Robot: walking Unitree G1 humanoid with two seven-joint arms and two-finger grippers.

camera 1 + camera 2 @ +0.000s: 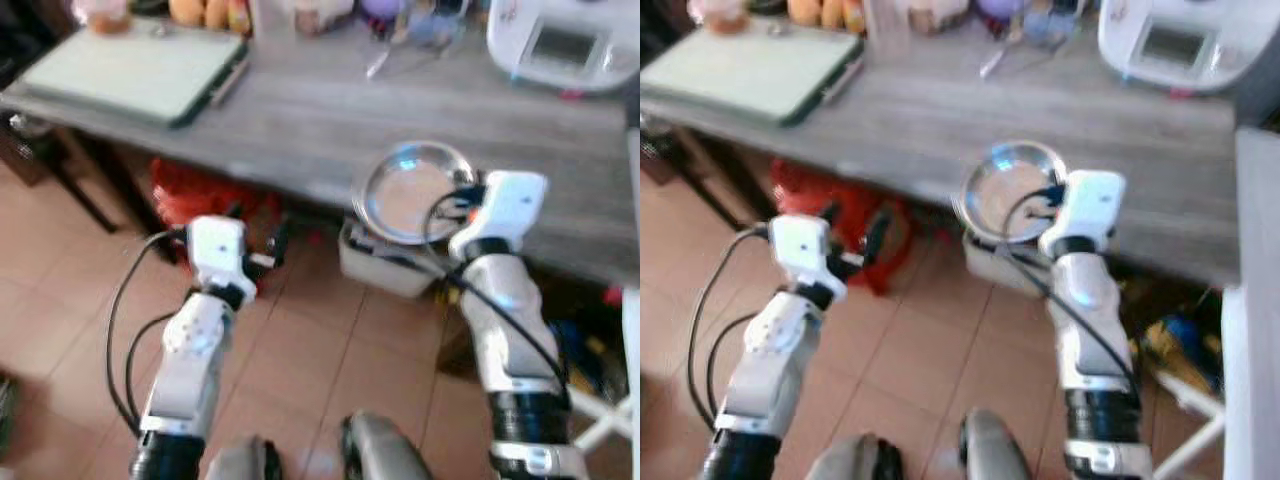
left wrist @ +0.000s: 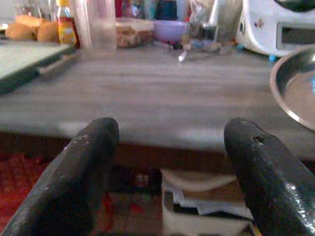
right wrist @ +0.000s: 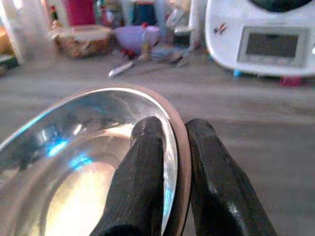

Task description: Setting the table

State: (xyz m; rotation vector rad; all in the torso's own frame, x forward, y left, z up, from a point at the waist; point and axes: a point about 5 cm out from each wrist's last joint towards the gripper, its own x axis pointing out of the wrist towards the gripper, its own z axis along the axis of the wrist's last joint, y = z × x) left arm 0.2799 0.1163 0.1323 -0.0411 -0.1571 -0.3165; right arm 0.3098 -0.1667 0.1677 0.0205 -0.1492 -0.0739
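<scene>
A shiny steel bowl (image 1: 410, 195) hangs at the front edge of the grey wooden table (image 1: 300, 120), partly over the floor. My right gripper (image 3: 172, 130) is shut on the bowl's rim (image 3: 179, 142), one finger inside the bowl and one outside. The bowl (image 3: 88, 147) is empty. My left gripper (image 2: 170, 132) is open with nothing between its fingers. It sits lower, in front of the table edge and to the left of the bowl (image 2: 295, 93).
A green board (image 1: 140, 70) lies at the table's far left. A white appliance (image 1: 565, 40) stands at the back right, with a purple bowl (image 3: 133, 37), jars and utensils along the back. Under the table sit a red stool (image 1: 190, 190) and a white box (image 1: 385, 265).
</scene>
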